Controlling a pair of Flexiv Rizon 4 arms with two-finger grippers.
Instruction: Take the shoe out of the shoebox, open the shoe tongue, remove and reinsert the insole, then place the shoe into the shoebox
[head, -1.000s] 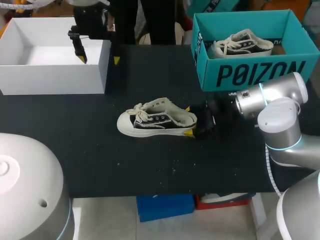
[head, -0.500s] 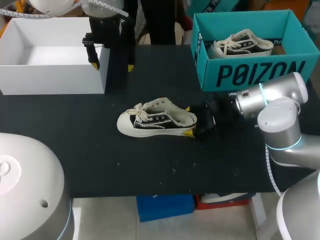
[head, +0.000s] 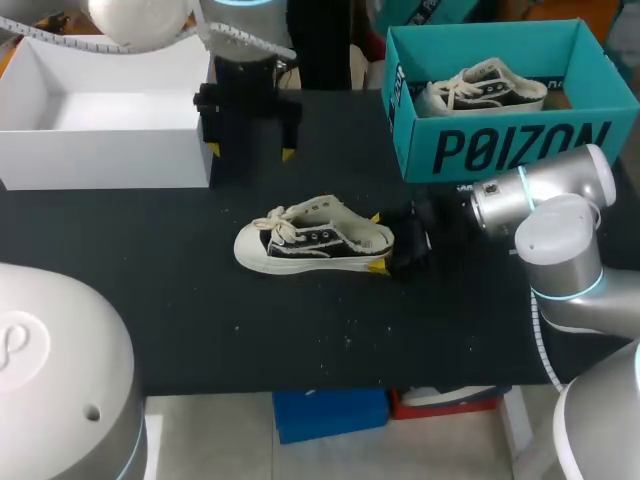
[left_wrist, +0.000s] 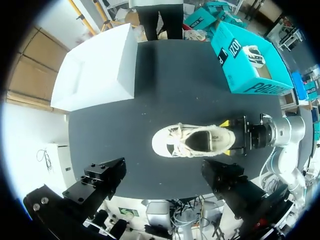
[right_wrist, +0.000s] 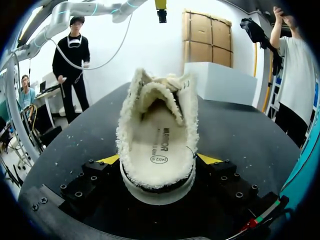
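A black and cream low-top shoe (head: 312, 240) lies upright on the black table, toe pointing left. My right gripper (head: 378, 242) is shut on its heel, one yellow tip on each side. In the right wrist view the shoe (right_wrist: 157, 115) sits between the fingers, and its pale insole (right_wrist: 159, 145) shows inside. My left gripper (head: 250, 152) hangs open above the table behind the shoe, next to the white box, holding nothing. From the left wrist view the shoe (left_wrist: 192, 141) lies ahead of the wide-spread left gripper (left_wrist: 162, 177). The teal shoebox (head: 500, 150) stands at the back right.
A second shoe (head: 485, 88) lies inside the teal shoebox. An open white box (head: 100, 150) stands at the back left. Bare black tabletop (head: 150, 300) stretches in front of and to the left of the shoe.
My left arm has moved right and nearer, from over the white box's corner to above the table behind the shoe. The right gripper and shoe have kept still.
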